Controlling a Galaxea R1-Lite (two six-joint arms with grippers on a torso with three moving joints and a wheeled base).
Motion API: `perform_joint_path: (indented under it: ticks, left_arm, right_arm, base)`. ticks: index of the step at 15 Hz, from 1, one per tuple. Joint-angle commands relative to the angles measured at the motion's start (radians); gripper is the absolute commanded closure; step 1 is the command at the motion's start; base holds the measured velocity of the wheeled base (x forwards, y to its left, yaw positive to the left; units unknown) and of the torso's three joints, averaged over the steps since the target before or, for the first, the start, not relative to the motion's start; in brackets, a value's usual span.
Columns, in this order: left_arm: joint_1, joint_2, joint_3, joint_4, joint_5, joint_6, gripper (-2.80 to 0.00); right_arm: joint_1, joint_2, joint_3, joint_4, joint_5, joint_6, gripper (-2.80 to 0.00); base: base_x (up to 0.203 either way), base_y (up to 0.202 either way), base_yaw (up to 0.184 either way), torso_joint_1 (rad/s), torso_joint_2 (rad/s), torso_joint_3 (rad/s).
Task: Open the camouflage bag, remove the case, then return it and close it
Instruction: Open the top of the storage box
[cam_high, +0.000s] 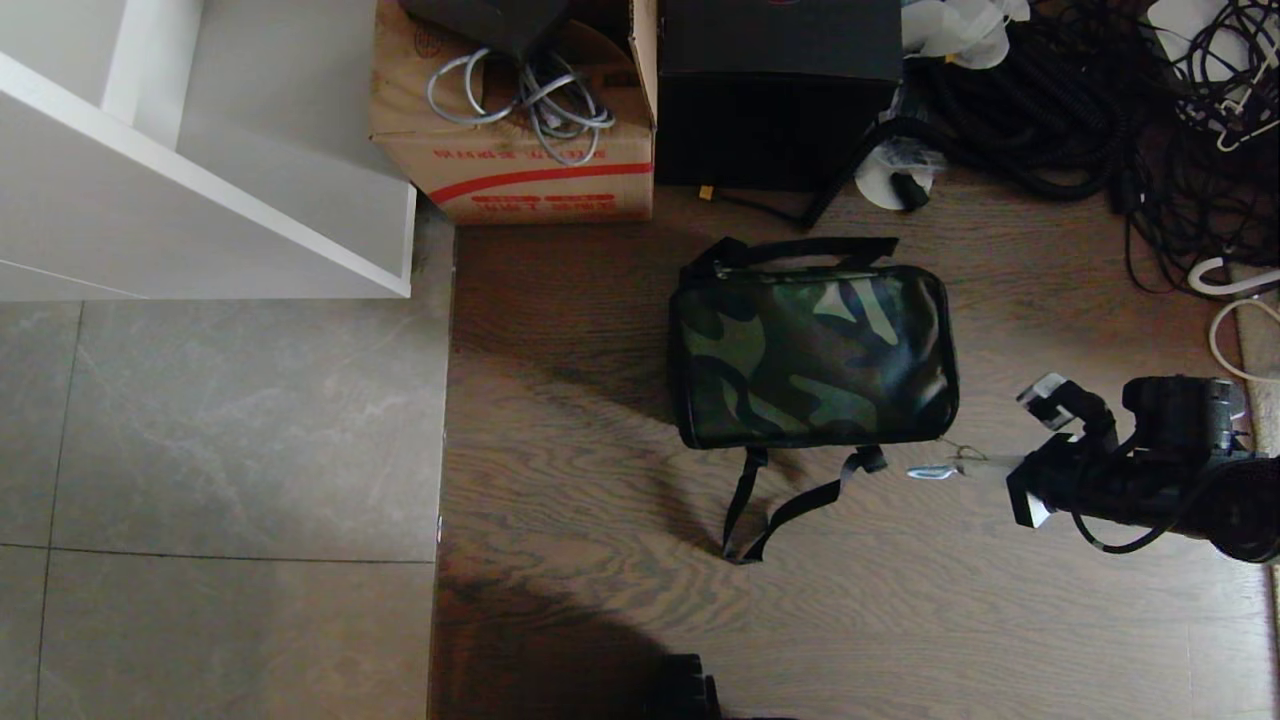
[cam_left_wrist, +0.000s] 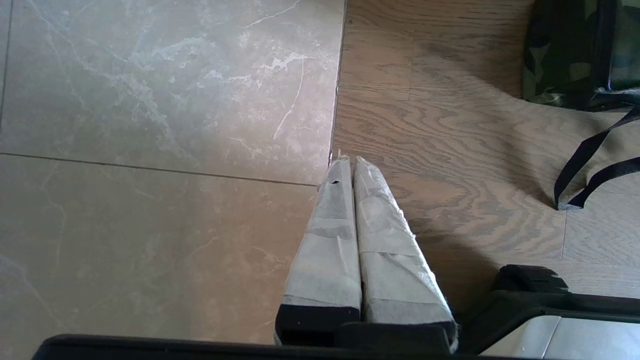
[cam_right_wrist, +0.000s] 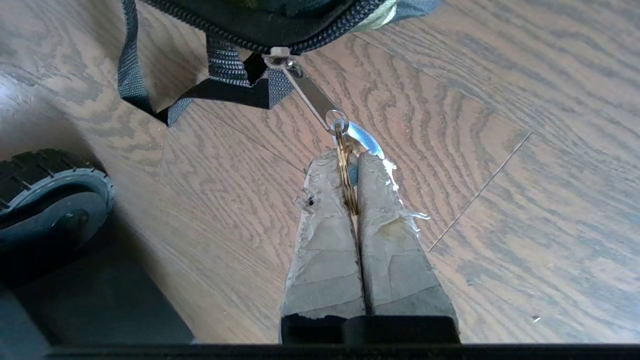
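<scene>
One soft green-and-black camouflage fabric bag (cam_high: 815, 358) lies flat on the brown wood-grain floor (cam_high: 580, 620), zipped up, black straps (cam_high: 775, 505) trailing off its near edge. At its near right corner the silver zipper pull (cam_right_wrist: 312, 95) sticks out, with a small brass ring (cam_right_wrist: 345, 170) on the end. The right gripper (cam_right_wrist: 342, 162) is pinched tight on that ring, low over the floor just beside the bag. The left gripper (cam_left_wrist: 349, 162) hangs with fingers pressed together, holding nothing, over the seam between grey tile (cam_left_wrist: 150, 150) and wood.
</scene>
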Motion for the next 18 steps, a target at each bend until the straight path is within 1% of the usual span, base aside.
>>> perform_joint_path:
  ticks: [1, 3, 4, 5, 11, 12, 14, 16, 18]
  left_arm:
    - [-0.001, 0.0, 0.008, 0.0, 0.0, -0.001, 0.0]
    - [0.001, 0.0, 0.008, 0.0, 0.0, -0.001, 0.0]
    - [0.001, 0.0, 0.009, 0.0, 0.0, -0.001, 0.0]
    - [-0.001, 0.0, 0.008, 0.0, 0.0, -0.001, 0.0]
    - [0.0, 0.0, 0.008, 0.0, 0.0, -0.001, 0.0]
    - [0.001, 0.0, 0.008, 0.0, 0.0, -0.001, 0.0]
    - [0.001, 0.0, 0.008, 0.0, 0.0, -0.001, 0.0]
    - [0.0, 0.0, 0.008, 0.0, 0.0, -0.001, 0.0]
    - [0.0, 0.0, 0.008, 0.0, 0.0, -0.001, 0.0]
  right_arm:
    - [-0.001, -0.004, -0.012, 0.027, 0.003, -0.004, 0.0]
    - [-0.001, -0.007, -0.018, 0.036, 0.004, -0.002, 0.0]
    - [-0.001, -0.007, -0.021, 0.036, 0.005, -0.002, -1.22]
    - [-0.008, -0.009, -0.02, 0.035, 0.007, -0.001, -2.8]
    - [-0.024, -0.02, -0.014, 0.046, 0.01, 0.006, -2.8]
    - [-0.024, -0.028, -0.002, 0.047, 0.018, 0.007, -2.8]
    - [-0.023, -0.047, 0.027, 0.056, 0.083, 0.008, -2.8]
    - [-0.015, -0.077, 0.049, 0.097, 0.097, 0.009, -2.8]
    - [-0.012, -0.08, 0.06, 0.1, 0.105, 0.008, -2.8]
  base:
    - [0.0, 0.0, 0.0, 0.0, 0.0, 0.0]
    - [0.0, 0.0, 0.0, 0.0, 0.0, 0.0]
    - [0.0, 0.0, 0.0, 0.0, 0.0, 0.0]
    - [0.0, 0.0, 0.0, 0.0, 0.0, 0.0]
    - [0.0, 0.0, 0.0, 0.0, 0.0, 0.0]
    - [0.0, 0.0, 0.0, 0.0, 0.0, 0.0]
    - [0.0, 0.0, 0.0, 0.0, 0.0, 0.0]
    - [0.0, 0.0, 0.0, 0.0, 0.0, 0.0]
    - [0.0, 0.0, 0.0, 0.0, 0.0, 0.0]
